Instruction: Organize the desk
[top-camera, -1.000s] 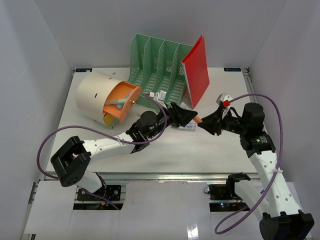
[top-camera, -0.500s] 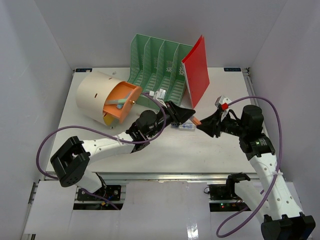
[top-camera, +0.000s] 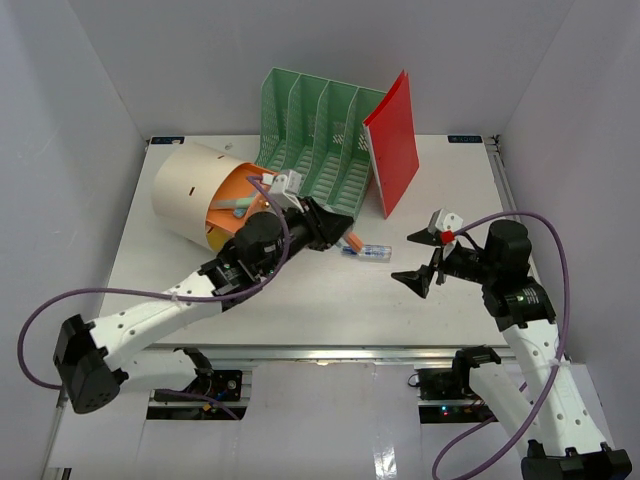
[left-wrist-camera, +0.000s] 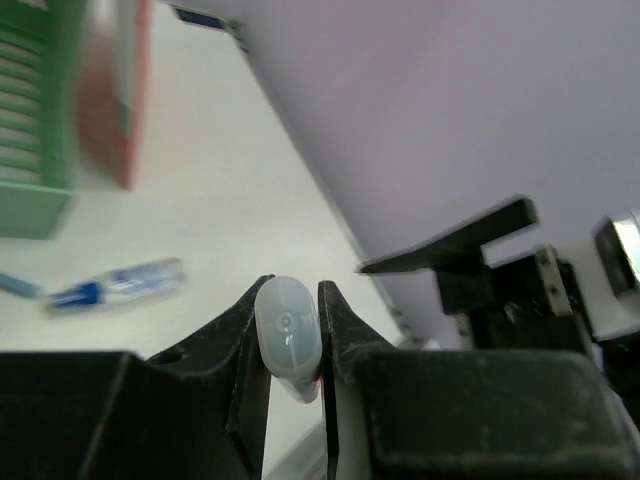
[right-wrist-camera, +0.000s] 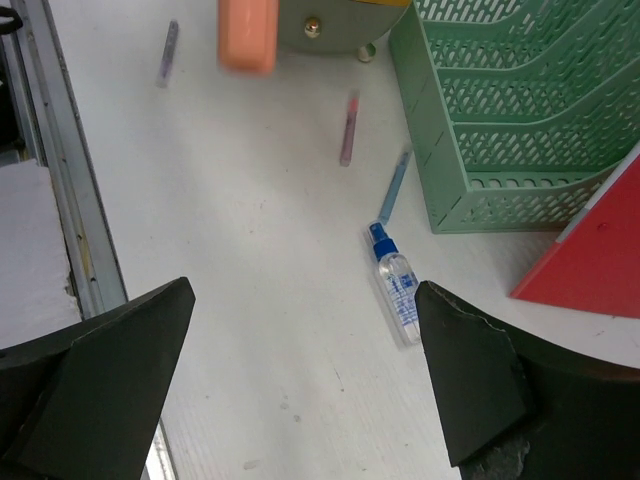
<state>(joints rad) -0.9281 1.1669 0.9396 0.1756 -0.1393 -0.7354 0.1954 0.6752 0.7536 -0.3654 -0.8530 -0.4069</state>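
Note:
The white desk (top-camera: 300, 300) carries scattered stationery. My left gripper (top-camera: 338, 238) hovers over its middle, just right of the cylinder, shut on an orange marker (top-camera: 350, 243). In the left wrist view, the marker's clear cap (left-wrist-camera: 287, 330) sits pinched between the jaws of the left gripper (left-wrist-camera: 295, 292). My right gripper (top-camera: 415, 258) stands open and empty over the desk's right part. In its wrist view, the right gripper (right-wrist-camera: 300, 390) spans bare desk (right-wrist-camera: 250, 300), and a small spray bottle (right-wrist-camera: 397, 283) lies just ahead of it.
A green file rack (top-camera: 320, 150) stands at the back with a red folder (top-camera: 393, 145) leaning on its right end. A beige cylinder (top-camera: 205, 195) with an orange face lies at the left. Blue pen (right-wrist-camera: 392, 188), red pen (right-wrist-camera: 348, 128) and purple pen (right-wrist-camera: 167, 53) lie loose.
The right gripper let go of the orange marker, opened wide and stayed about where it was. The left gripper closed on the marker and pulled it left toward the cylinder.

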